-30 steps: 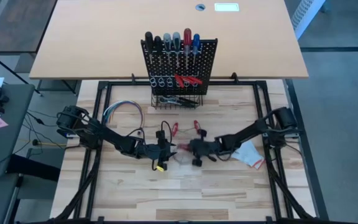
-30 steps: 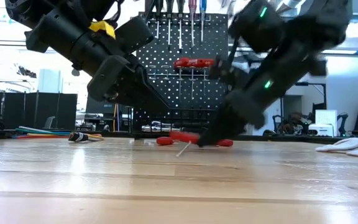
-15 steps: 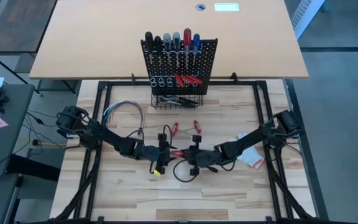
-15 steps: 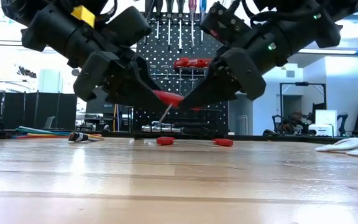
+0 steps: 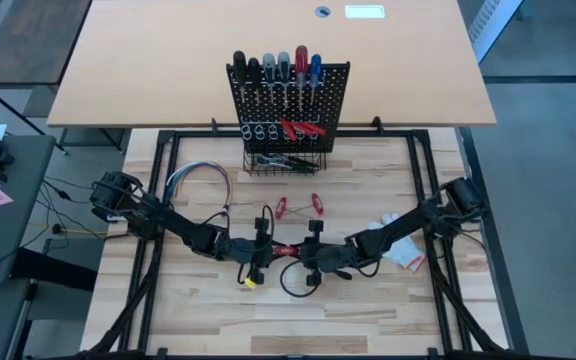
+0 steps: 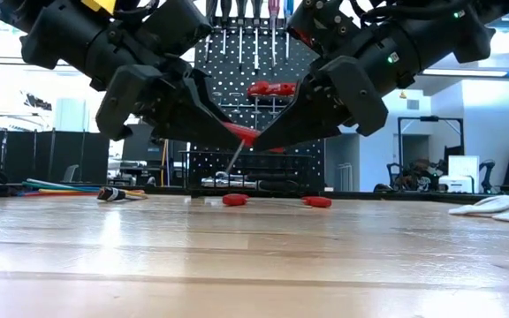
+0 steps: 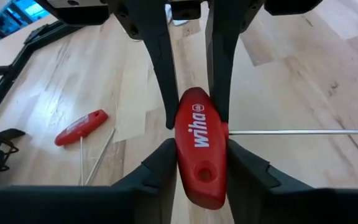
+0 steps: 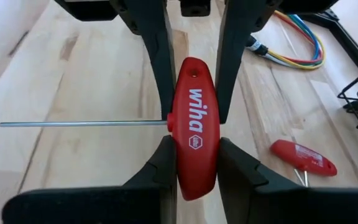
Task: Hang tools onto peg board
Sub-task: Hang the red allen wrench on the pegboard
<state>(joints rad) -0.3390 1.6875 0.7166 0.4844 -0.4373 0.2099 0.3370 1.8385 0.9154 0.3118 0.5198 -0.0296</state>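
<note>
- My left pincer (image 5: 268, 249) hangs above the middle of the desk (image 5: 208, 310), its fingers (image 7: 160, 168) pressed against one end of a red T-handle driver (image 5: 286, 249).
- That driver is off the desk, its thin shaft (image 7: 303, 131) sticking out sideways.
- My right pincer (image 5: 306, 252) faces the left one, clamped on the handle's other end.
- Two more red T-handle tools (image 5: 298, 206) lie nearer the peg board (image 5: 290, 105), which stands upright at the far edge.

Two black jointed arms, yellow tag on left pincer (image 5: 259, 251), green lights on right pincer (image 5: 306, 254)
</note>
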